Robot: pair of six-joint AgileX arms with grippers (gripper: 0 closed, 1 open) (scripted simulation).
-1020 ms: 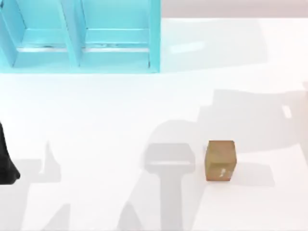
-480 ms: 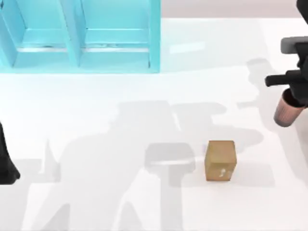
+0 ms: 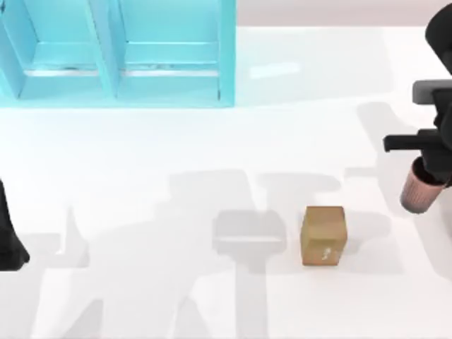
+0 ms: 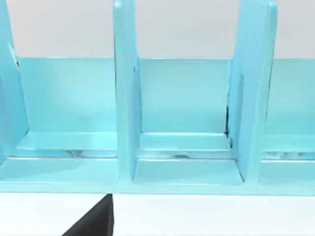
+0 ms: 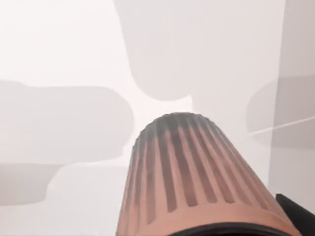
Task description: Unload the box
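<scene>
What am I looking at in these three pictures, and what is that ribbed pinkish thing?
These are rendered pictures of two robot arms working at a white table. One camera looks down from above; the other two sit on the arms' wrists. From above, the right gripper comes in at the table's right edge, carrying a ribbed brownish-pink cup; the right wrist camera sees that same cup up close. A small brown box rests on the table to the cup's left. The left arm waits at the left edge, and its wrist camera faces the blue shelf unit standing at the table's far left.
</scene>
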